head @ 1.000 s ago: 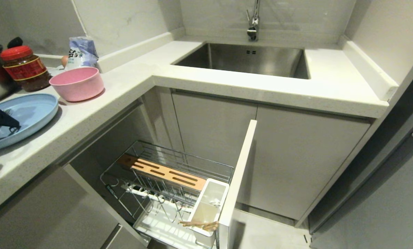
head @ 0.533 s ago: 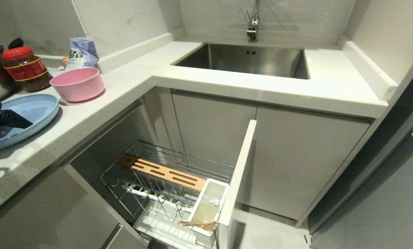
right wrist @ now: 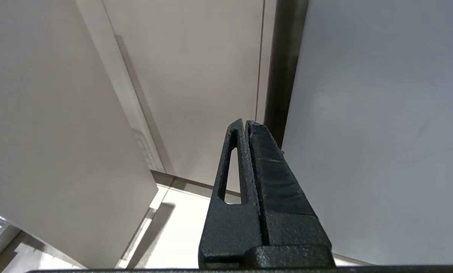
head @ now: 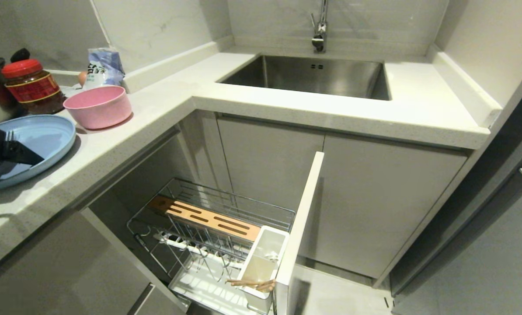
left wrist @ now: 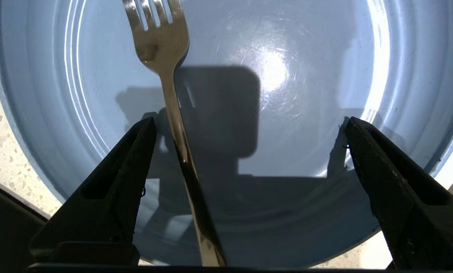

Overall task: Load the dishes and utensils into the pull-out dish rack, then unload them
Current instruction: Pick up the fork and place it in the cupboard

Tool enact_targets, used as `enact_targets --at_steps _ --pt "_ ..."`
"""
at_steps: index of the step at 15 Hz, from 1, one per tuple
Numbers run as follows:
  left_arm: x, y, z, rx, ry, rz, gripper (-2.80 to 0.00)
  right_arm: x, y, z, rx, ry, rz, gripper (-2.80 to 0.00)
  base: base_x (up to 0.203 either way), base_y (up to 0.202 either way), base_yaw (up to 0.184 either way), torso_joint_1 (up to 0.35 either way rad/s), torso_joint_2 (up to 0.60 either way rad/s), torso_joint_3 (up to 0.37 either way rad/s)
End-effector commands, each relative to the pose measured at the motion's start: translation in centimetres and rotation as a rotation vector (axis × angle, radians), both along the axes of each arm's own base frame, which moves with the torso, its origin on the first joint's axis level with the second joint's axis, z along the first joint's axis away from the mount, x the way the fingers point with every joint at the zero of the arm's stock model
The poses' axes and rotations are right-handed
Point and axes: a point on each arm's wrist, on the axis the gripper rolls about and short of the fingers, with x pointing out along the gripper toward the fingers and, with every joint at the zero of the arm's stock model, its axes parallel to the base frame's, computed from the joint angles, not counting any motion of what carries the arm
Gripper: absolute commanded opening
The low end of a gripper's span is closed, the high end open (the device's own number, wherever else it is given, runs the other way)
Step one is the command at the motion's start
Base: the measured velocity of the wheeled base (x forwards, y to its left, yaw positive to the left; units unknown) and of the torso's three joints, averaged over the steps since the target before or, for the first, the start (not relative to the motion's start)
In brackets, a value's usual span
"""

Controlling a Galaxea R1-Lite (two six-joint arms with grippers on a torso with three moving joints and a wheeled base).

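Left hand (left wrist: 249,125) spread wide, empty — over light-blue oval plastic plate (left wrist: 306,94) on left counter (head: 112,144). Silver metal fork (left wrist: 171,113) lies lengthwise between fingers, close to one; right hand farther off.

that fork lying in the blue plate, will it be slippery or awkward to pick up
Probably slippery: the fork is polished metal lying on the glossy blue plate, so it may skate when nudged. Its thin, flat handle gives the open left gripper little to pinch. It looks rigid and unlikely to bend.
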Motion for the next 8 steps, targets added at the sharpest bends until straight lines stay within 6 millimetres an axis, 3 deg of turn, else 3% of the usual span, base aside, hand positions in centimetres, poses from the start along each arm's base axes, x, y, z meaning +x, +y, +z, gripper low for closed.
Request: enact_targets --at_steps 1,2,3,8 --pt "0.07 0.03 -0.28 -0.002 0.019 -0.002 0.00 0.20 0.00 -0.72 0.000 0.025 0.000 -2.80 0.000 0.000 0.000 0.000 0.00 0.000" --pt "0.11 0.05 -0.29 -0.001 0.020 -0.002 0.00 0.20 0.00 -0.72 0.000 0.025 0.000 -2.80 0.000 0.000 0.000 0.000 0.00 0.000" --pt "0.19 0.08 -0.24 -0.002 0.017 0.001 -2.80 0.20 0.00 -0.72 0.000 0.025 0.000 -2.80 0.000 0.000 0.000 0.000 0.00 0.000" --pt "0.16 0.18 -0.24 -0.001 0.017 0.006 -2.80 0.20 0.00 -0.72 0.000 0.025 0.000 -2.80 0.000 0.000 0.000 0.000 0.00 0.000"
